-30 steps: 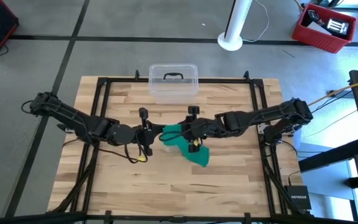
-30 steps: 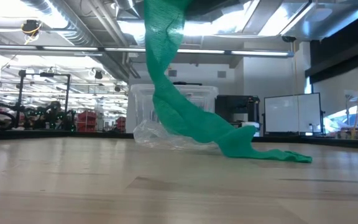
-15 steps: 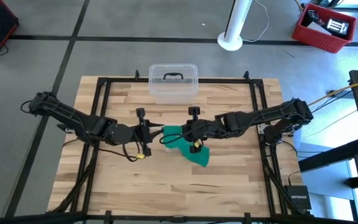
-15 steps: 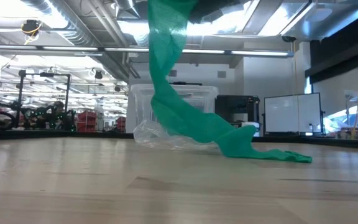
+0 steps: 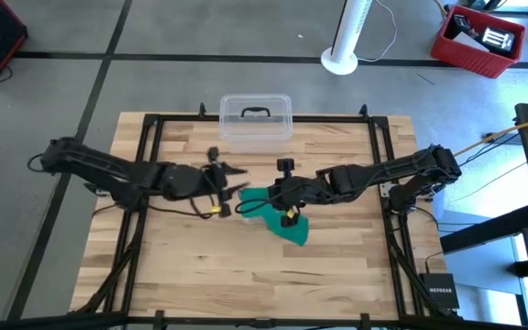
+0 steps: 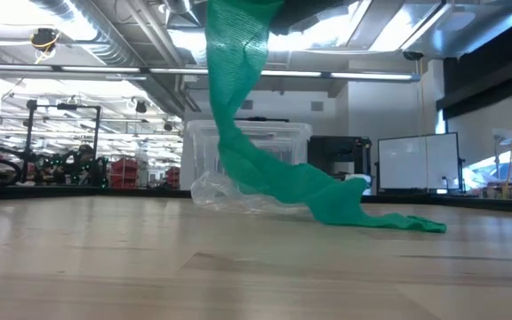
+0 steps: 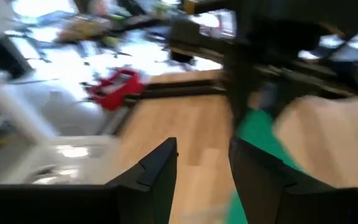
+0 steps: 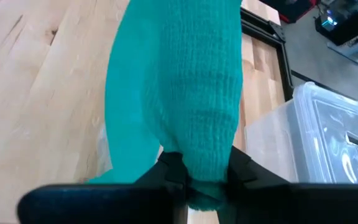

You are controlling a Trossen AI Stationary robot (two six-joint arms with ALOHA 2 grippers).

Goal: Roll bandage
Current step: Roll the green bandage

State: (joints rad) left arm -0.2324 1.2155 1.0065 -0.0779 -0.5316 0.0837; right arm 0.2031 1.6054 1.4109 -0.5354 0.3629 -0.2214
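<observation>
Over the table's middle, the right gripper (image 8: 194,177) pinches the upper end of the teal bandage (image 8: 179,93), which hangs down and trails onto the wooden table (image 5: 337,266) (its tail lying flat). Just left, the left gripper (image 7: 202,165) hovers with fingers parted, empty. Farther back stands a clear plastic box (image 5: 256,120).

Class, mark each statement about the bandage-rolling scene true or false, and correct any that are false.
1. The right gripper is shut on the bandage. True.
2. The left gripper also pinches the bandage. False: its fingers stand apart with nothing between them.
3. The whole bandage lies flat on the table. False: one end is lifted, the other trails on the wood.
4. A clear plastic box sits near the table's far edge. True.
</observation>
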